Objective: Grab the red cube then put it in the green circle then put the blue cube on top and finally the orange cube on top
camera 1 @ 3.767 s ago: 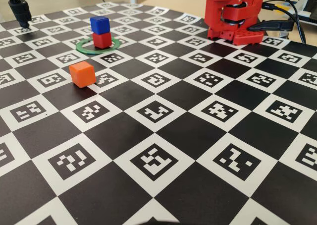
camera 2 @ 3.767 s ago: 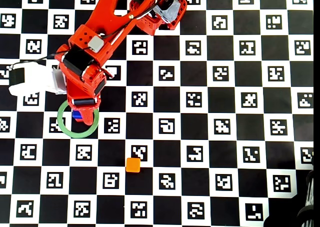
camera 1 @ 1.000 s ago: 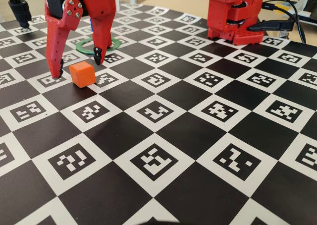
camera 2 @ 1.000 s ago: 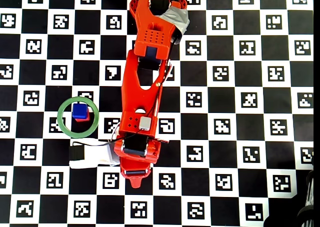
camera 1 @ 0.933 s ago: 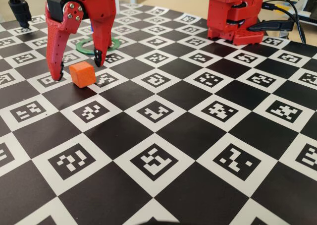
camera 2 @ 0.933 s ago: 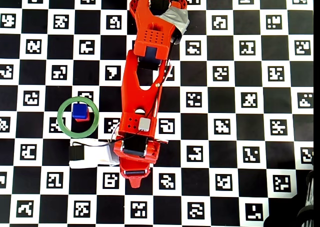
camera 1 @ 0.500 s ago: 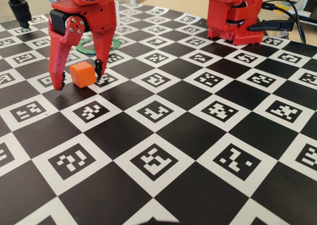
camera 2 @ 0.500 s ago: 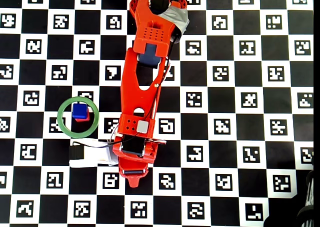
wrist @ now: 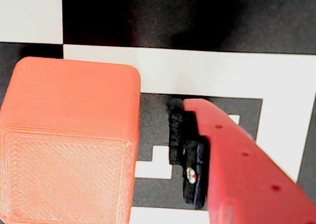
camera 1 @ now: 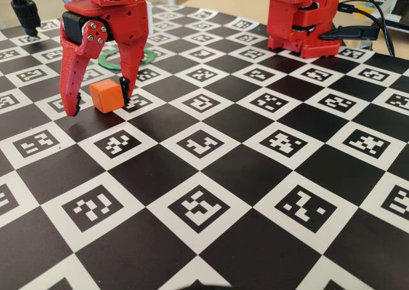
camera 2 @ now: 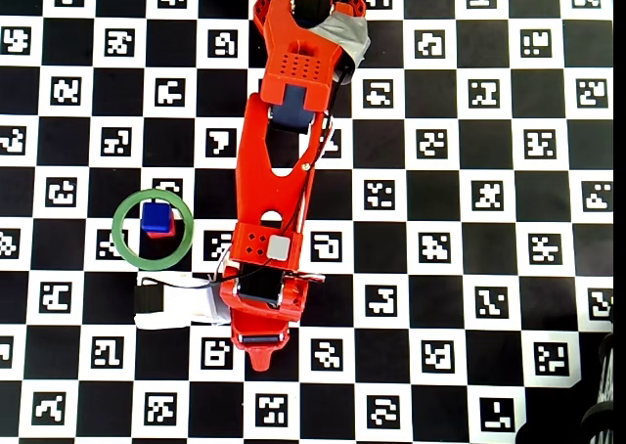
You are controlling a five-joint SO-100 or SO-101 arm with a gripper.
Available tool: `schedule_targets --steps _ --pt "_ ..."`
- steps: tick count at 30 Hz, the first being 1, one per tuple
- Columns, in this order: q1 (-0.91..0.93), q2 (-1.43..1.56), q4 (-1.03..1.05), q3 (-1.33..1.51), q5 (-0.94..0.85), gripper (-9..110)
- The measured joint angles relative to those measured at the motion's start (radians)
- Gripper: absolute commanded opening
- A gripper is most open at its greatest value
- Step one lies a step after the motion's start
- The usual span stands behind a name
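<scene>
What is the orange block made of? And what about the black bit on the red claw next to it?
The small orange plastic cube looks 3D-printed: matte, with fine ridged lines across its face and rounded edges. The black pad on the red end effector finger looks like rough rubber or foam, dull and bumpy, though that is less certain. The finger itself seems smooth red plastic.

The orange cube [wrist: 69,140] fills the left and lower left of the frame, resting on the checkered marker board [wrist: 197,71]. A red finger [wrist: 237,160] with a black pad [wrist: 185,150] enters from the lower right, a narrow gap from the cube.
</scene>
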Motion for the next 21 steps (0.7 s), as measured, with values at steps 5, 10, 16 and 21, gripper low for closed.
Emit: schedule_targets --steps 5,10,16,21 --pt "0.000 0.000 -0.002 0.000 0.000 40" --pt "0.000 0.000 -0.002 0.000 0.000 18" --pt "0.000 0.000 -0.002 0.000 0.000 9" --pt "0.003 0.002 -0.002 0.000 0.000 9"
